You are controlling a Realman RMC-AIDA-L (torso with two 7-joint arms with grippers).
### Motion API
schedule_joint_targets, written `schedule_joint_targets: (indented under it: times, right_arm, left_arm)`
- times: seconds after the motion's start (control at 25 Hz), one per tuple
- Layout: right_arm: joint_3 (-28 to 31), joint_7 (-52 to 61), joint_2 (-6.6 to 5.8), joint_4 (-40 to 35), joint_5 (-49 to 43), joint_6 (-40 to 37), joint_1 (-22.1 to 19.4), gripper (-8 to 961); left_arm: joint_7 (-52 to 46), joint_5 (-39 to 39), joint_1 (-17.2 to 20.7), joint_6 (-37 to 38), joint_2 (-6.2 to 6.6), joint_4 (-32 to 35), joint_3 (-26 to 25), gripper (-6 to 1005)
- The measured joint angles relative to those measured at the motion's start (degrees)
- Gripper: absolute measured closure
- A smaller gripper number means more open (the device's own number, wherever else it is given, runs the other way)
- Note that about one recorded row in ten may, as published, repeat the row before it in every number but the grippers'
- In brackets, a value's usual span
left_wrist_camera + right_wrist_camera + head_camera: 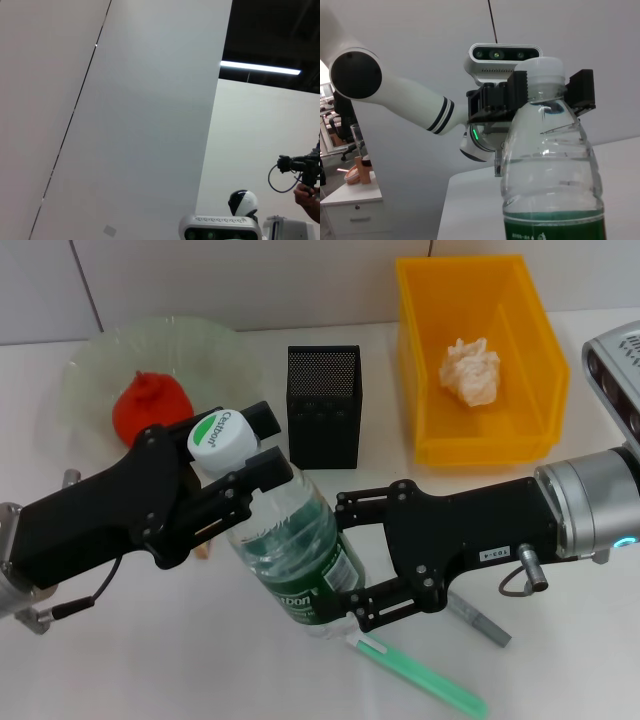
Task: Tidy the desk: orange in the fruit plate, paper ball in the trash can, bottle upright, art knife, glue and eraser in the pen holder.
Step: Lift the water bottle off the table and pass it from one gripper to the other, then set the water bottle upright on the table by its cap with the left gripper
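**Ana:** Head view first: where is the bottle [292,550]?

**Ben:** Near the middle of the desk [150,660], toward its front edge, leaning with its white cap [222,437] tipped toward the left edge. The left pincer [255,448] is clamped on the neck just under the cap. The right pincer [350,560] sits around the green-labelled body, fingers spread to its width and apparently touching both sides.

**Ana:** How will it handle?

**Ben:** I'd judge thin clear plastic, smooth and slippery, and it dents if squeezed. It looks empty, so light. The stiff neck ring is the safest hold; the body only needs steadying.

**Ana:** And the rest?

**Ben:** The orange [150,405] lies in the fruit plate [90,365], the paper ball [470,370] in the trash can [520,310].
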Motion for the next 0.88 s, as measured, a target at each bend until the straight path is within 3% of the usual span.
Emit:
schedule_joint_targets:
  times: [0.6, 0.88]
  right_arm:
    - [0.5, 0.0, 0.03, -5.7, 0.3, -0.7, -3.4, 156]
    - [3.8, -0.1, 0.00, -6.4, 0.1, -2.8, -5.2, 156]
  left_arm:
    - [-0.5, 2.1, 0.2, 0.0, 0.53, 1.3, -0.5, 523]
    - [-0.5, 1.9, 0.5, 0.1, 0.89, 2.3, -0.9, 520]
